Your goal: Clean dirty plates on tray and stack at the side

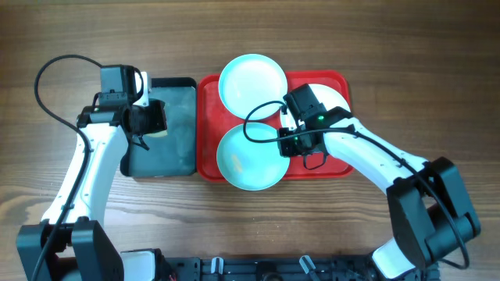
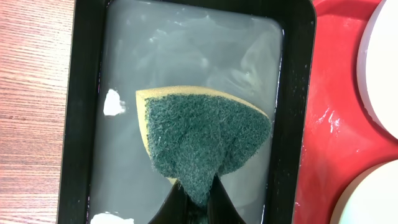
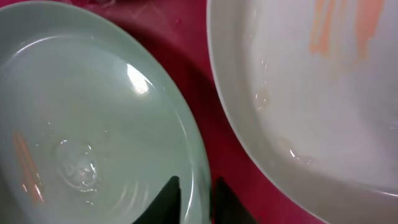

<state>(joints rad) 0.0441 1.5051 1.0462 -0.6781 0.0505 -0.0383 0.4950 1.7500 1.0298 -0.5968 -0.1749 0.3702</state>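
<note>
Dark fingers (image 3: 163, 205) of the right hand (image 3: 196, 202) straddle the rim of a smeared turquoise plate (image 3: 93, 124) on the red tray (image 3: 205, 118), beside the white plate (image 3: 323, 93); whether they pinch it I cannot tell. Over the black tray (image 2: 84, 93) the left hand (image 2: 200, 194) is clamped on the green sponge (image 2: 205, 137).

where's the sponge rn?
Left wrist view: the sponge is pinched in the left gripper, over the water-filled black tray, just left of the red tray.
</note>
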